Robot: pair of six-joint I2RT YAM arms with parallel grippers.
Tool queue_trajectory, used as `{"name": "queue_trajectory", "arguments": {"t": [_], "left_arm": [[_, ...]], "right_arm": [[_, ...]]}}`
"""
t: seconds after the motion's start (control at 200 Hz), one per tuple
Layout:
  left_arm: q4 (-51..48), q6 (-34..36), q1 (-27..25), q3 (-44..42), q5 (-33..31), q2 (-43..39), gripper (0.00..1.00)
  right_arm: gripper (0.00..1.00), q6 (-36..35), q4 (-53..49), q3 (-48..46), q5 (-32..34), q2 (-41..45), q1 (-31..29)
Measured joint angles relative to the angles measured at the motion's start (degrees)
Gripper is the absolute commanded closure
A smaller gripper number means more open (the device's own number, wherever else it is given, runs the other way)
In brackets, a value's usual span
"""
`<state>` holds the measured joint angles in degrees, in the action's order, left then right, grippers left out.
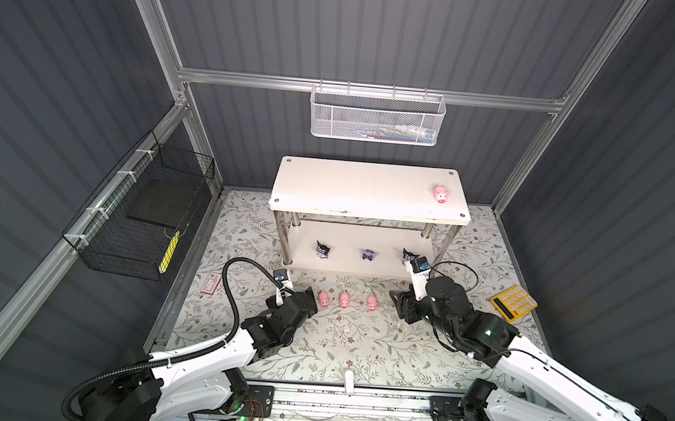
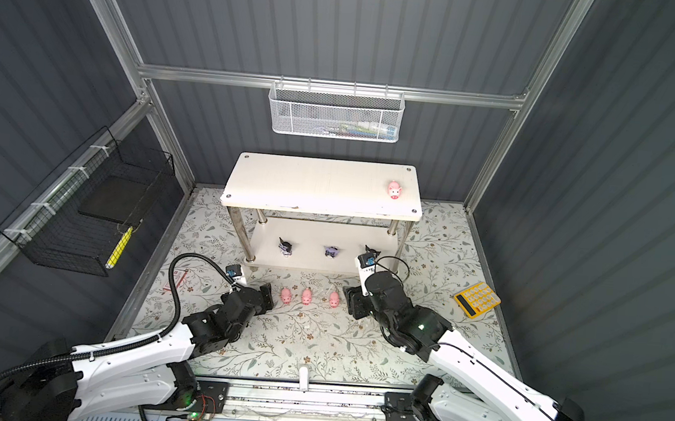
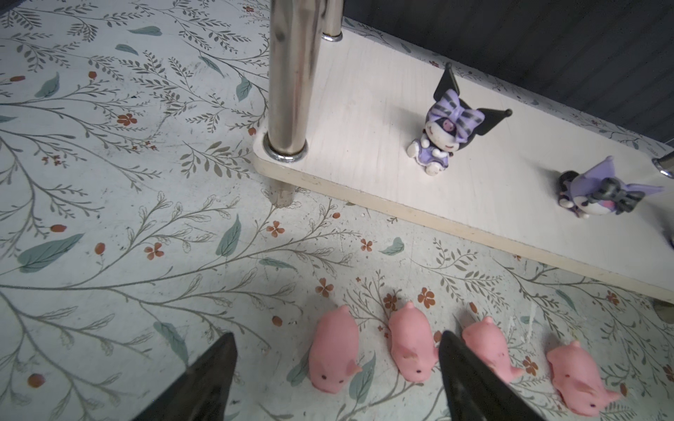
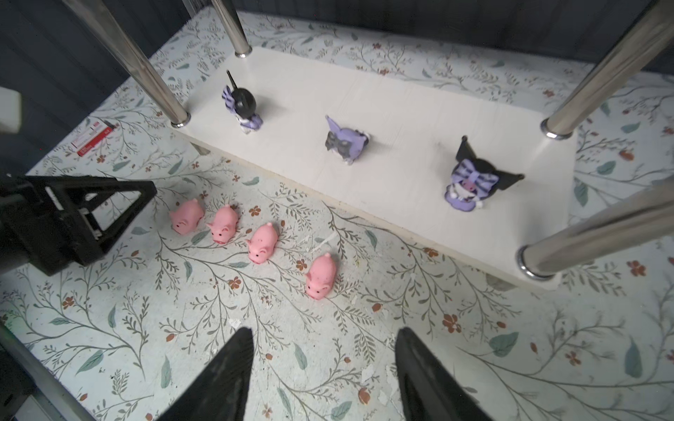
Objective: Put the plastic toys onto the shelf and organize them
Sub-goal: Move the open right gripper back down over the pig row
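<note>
Wrist views: the left gripper (image 3: 336, 334) stands wide, the end pig (image 3: 333, 359) just ahead of its gap; the right gripper (image 4: 322, 330), parted and empty, faces the pig row (image 4: 260, 242) before the shelf (image 4: 401, 109).

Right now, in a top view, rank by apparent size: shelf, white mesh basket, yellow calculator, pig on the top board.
1. shelf
2. white mesh basket
3. yellow calculator
4. pig on the top board
The basket hangs higher on the back rail, so its look against the shelf may mislead; the gaps are still plain.

pink pigs (image 4: 261, 243), white shelf (image 1: 362, 188)
</note>
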<state>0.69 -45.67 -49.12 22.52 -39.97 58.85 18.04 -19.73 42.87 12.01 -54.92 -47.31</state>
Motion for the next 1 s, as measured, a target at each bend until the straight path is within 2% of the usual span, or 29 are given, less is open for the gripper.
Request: {"name": "queue_trajectory", "arguments": {"t": [0.5,1.0], "left_arm": [[-1.53,-1.49,0.0,-0.09,-0.98,-1.6,0.13],[-1.42,-1.68,0.0,-0.5,-0.96,-0.04,0.13]], "right_arm": [[0.32,7.41,10.34,-0.98,-5.07,-19.3,-0.07],[0.32,9.03,12.48,0.94,-6.01,-31.89,-0.04]]}}
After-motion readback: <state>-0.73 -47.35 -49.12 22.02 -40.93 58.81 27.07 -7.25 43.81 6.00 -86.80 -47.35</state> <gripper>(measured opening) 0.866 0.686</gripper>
